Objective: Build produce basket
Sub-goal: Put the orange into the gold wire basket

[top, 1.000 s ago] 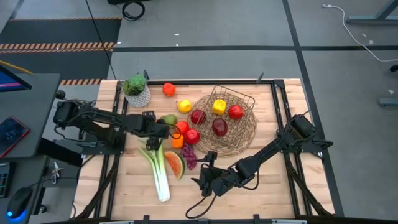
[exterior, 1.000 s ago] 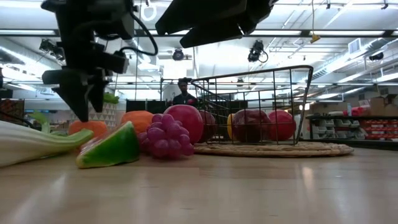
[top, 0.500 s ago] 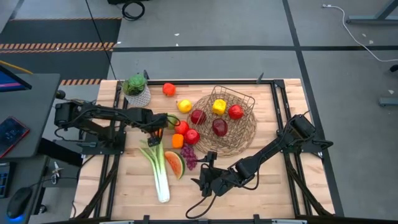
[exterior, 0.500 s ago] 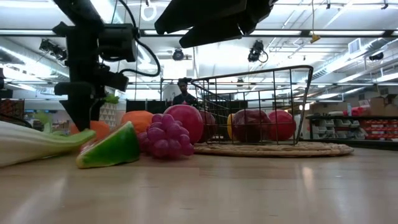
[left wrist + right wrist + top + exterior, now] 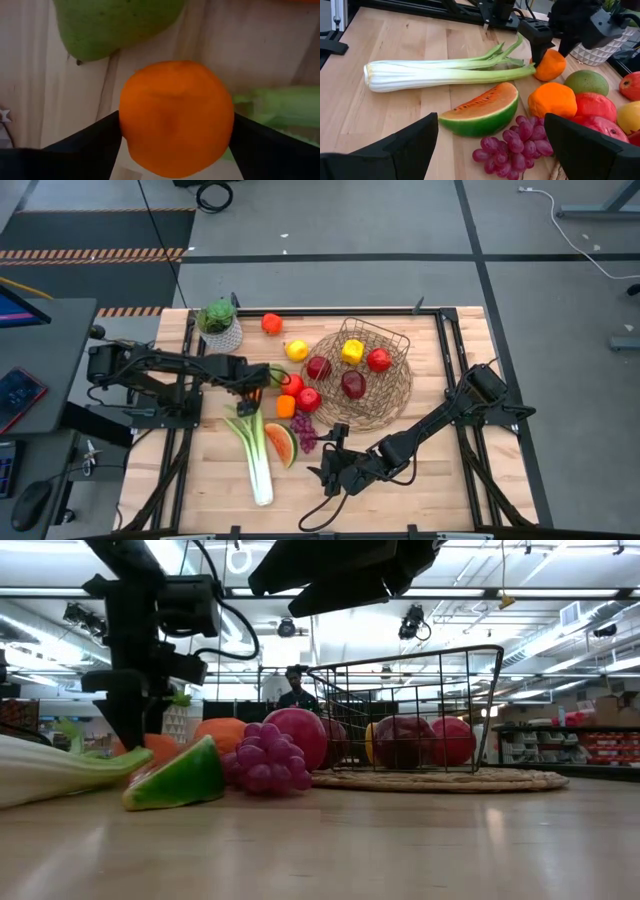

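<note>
Now left tool (image 5: 549, 42) straddles orange (image 5: 176, 118), contact uncertain; leek (image 5: 256, 455) lengthwise, leaves toward it; right tool (image 5: 326, 478) wide.

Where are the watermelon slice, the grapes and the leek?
watermelon slice (image 5: 482, 111), right wrist view, on its red cut face.
grapes (image 5: 512, 145), right wrist view, on the middle of the bunch.
leek (image 5: 420, 74), right wrist view, on its pale stalk.
</note>
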`<state>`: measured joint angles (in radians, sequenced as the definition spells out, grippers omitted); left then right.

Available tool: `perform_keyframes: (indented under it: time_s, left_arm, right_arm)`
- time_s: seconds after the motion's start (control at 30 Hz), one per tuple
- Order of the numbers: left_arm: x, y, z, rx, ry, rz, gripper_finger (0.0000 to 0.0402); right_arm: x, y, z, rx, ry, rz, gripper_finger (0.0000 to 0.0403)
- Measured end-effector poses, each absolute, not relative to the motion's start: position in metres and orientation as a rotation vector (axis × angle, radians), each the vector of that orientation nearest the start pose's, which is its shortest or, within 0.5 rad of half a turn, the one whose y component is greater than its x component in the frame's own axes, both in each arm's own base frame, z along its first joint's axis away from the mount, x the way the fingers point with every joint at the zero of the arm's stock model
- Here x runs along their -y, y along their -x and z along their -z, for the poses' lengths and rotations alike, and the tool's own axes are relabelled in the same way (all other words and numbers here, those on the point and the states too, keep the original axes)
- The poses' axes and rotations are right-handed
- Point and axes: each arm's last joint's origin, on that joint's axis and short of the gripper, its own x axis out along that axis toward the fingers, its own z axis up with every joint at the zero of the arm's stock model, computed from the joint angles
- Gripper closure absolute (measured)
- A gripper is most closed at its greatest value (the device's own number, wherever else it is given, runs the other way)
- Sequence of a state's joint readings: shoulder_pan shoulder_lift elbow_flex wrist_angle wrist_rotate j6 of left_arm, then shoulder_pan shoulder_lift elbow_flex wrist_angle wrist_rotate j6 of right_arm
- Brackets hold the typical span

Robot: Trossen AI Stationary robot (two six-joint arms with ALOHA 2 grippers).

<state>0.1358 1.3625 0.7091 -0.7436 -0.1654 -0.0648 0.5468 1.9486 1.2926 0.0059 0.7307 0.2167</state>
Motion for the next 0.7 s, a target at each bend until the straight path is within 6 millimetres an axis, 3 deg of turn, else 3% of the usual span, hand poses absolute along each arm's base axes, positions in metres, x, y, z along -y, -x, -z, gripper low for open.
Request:
perform_keyframes:
  time_s: [0.27, 0.5, 0.7]
  left_arm:
    - [-0.033, -0.216, -0.19, -1.374, 0.006, -0.27, 0.0077]
    - [-0.033, -0.234, -0.253, -1.227, 0.007, -0.27, 0.0078]
    - [-0.017, -0.245, -0.306, -0.983, 0.102, -0.062, 0.0078]
  right_arm:
    - [-0.201, -0.368, -0.193, -0.5, 0.186, 0.23, 0.0035]
    - [-0.205, -0.363, -0.195, -0.5, 0.23, 0.238, 0.0035]
    - [-0.22, -0.339, -0.223, -0.451, 0.255, 0.263, 0.0035]
